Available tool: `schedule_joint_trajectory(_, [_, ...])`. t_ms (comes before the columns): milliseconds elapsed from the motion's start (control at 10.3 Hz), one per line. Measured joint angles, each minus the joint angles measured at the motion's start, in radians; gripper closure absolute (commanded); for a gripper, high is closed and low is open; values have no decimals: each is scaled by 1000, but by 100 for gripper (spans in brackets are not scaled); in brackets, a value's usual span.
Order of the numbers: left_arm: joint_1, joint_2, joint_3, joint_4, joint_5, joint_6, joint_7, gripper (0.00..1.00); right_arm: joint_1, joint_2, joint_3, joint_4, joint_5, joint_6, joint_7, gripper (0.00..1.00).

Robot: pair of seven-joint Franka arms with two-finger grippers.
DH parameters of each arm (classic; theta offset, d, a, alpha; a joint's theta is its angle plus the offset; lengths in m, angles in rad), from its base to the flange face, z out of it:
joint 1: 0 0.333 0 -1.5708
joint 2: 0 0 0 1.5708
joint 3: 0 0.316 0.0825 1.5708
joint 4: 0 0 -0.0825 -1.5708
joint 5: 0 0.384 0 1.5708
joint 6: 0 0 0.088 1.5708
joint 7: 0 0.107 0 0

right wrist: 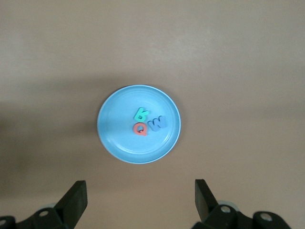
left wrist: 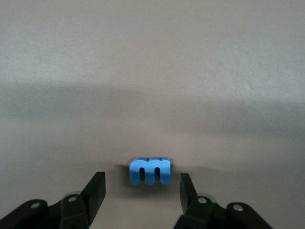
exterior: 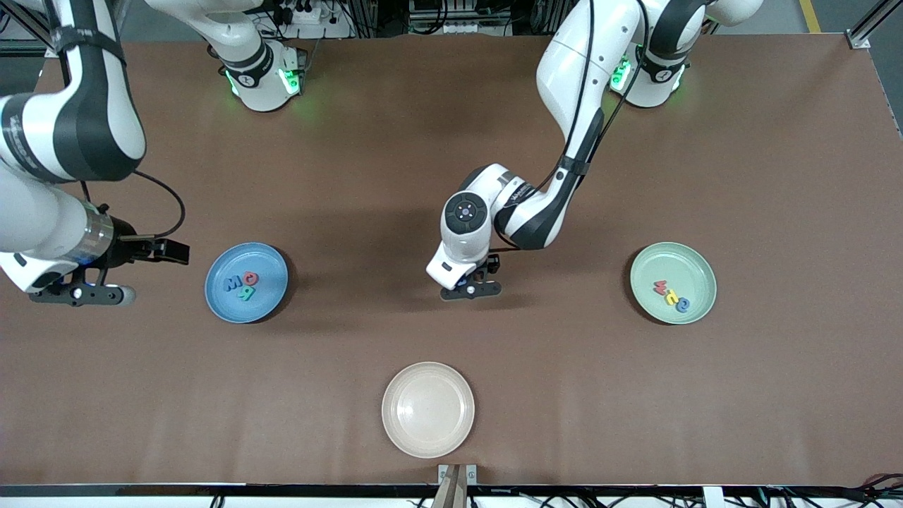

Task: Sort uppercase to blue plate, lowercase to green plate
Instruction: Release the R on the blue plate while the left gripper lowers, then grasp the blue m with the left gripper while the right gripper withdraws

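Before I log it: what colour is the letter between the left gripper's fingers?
Blue letter, clearest in the left wrist view.

Left arm: reaches from its base down to mid-table, wrist bent downward.
Left gripper: low at the table, fingers parted.
Right arm: folded at its own end of the table.
Right gripper: raised, jaws spread wide, empty.
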Motion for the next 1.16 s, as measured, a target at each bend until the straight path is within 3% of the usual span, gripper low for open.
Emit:
schedule_joint_trajectory(290, [-12,12,21,4,0,5,0,29,3,-24,-5,52,58,-23,0,0])
schedule_joint_trajectory(677, [-24,28,28,7,0,26,0,36,5,-32,-2,67,66,-24,0,0])
schedule_joint_trajectory(1160, [-33,38,30,12,0,38,0,56,34,-35,3,74,88,-25,0,21])
